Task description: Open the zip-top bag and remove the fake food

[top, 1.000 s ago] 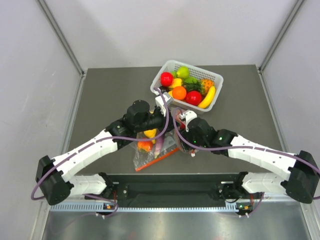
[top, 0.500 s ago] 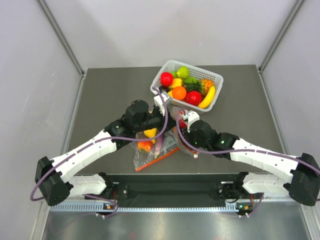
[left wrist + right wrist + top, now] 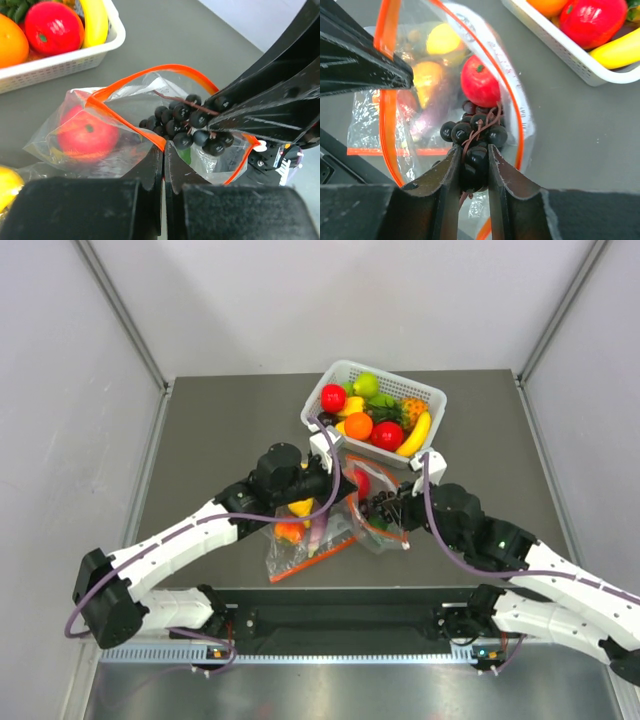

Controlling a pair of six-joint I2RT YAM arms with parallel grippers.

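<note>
Table (image 3: 220,420): 1 basket (image 3: 433,400), 2 bags (image 3: 392,534); R gripper (image 3: 472,159) grips 1 grape bunch (image 3: 476,131).

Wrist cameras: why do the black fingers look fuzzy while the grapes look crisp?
Left wrist: the left gripper sits too near the lens and is blurred, while the grape bunch is sharp. Right wrist: the right gripper is soft-edged, and the yellow fruit seen through the zip-top bag is hazy.

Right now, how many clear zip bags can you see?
2. One zip-top bag is open, its rim pinched by the left gripper. The second bag lies nearer the arm bases, partly under the left arm. No others show.
</note>
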